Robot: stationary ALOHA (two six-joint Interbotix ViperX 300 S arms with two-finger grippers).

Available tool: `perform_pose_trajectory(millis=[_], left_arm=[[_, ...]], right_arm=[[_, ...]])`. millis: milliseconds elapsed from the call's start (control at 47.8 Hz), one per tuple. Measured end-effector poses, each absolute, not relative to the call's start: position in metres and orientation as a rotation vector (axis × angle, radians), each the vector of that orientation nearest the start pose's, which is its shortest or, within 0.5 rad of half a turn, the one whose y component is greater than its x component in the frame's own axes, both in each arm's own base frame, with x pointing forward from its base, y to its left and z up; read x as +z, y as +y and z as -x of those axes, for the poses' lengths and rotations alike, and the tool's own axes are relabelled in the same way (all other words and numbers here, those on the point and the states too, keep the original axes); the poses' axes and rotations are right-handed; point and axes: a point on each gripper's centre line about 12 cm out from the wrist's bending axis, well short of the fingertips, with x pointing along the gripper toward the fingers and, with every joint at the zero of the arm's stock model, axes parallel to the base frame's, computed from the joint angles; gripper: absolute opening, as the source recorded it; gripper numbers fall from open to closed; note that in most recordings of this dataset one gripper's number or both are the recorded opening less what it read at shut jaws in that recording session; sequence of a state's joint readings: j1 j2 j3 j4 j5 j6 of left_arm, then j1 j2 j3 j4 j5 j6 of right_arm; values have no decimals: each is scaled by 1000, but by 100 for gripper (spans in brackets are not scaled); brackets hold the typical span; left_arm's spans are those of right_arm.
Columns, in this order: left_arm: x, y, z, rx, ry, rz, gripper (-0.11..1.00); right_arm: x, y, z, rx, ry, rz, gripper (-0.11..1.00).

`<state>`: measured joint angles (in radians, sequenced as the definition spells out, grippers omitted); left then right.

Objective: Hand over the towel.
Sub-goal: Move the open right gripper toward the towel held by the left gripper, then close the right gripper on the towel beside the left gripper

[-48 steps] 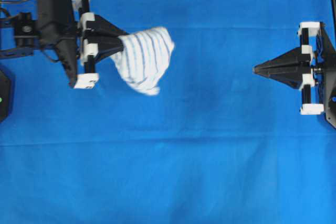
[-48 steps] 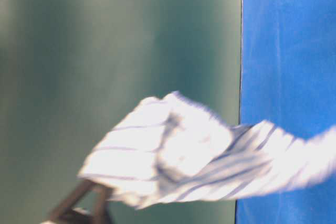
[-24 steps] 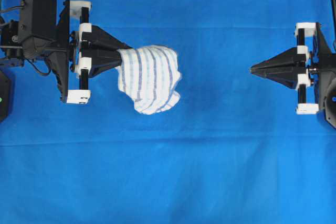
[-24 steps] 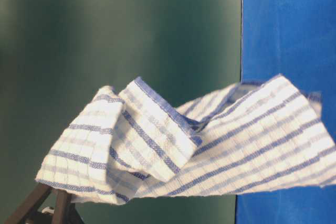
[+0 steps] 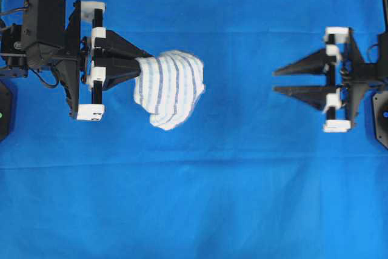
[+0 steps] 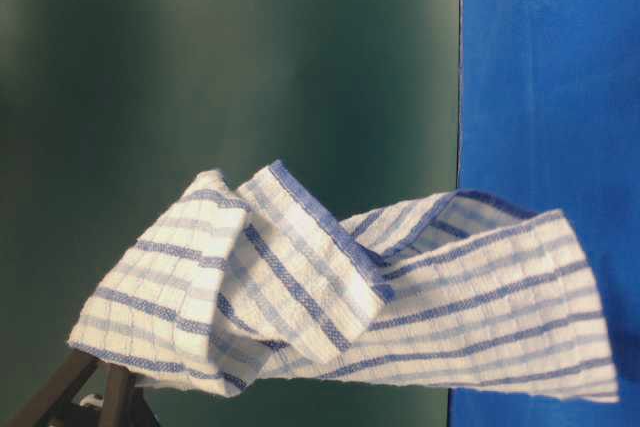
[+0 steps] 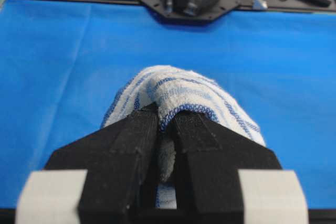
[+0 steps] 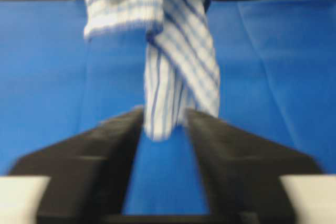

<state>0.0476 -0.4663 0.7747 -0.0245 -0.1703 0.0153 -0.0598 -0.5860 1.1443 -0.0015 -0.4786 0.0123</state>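
- Overhead exterior view: the left tool is clamped on one end of the towel, and the cloth hangs from it in a loose bunch above the blue cloth that covers the counter.
- The left wrist view shows the same grip: both black fingers pinch a fold of the towel between them, with a lot of cloth behind the pinch.
- The right tool stands wide, well apart from the towel, and points toward it across the middle.
- In the right wrist view the hanging end of the towel lines up with the gap between the spread fingers.
- I judge the step in hand to be the approach for the transfer. To do it well, the right tool should go straight in and take a thick part of the bunch, not only the thin edge.
- The left tool should let go only after the right one has a firm hold; otherwise the soft cloth may drop to the counter.
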Motion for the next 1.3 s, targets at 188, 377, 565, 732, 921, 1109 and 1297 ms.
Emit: perform_pose_trajectory(millis=[188,377,565,732,921,1109,1297], left_arm=[[314,16,-321,52,138,13,2],[314,16,-321,52,139,13,2],[314,16,-321,52,139,13,2],[314,16,-321,52,141,15,2],[314,16,-321,53,141,17,2],[314,14,-321,48,141,15,2],[313,11,-322,38,143,11,2]], right_arm=[[243,-18,-290,-61,23,-14,70],[242,-21,-338,-62,12,-17,71],[244,-24,-381,-62,2,-38,71],[240,-25,-407,-63,26,-47,71],[241,-25,-426,-60,18,-49,71],[238,-25,-435,-59,34,-51,70],[235,-24,-435,-57,66,-45,37]])
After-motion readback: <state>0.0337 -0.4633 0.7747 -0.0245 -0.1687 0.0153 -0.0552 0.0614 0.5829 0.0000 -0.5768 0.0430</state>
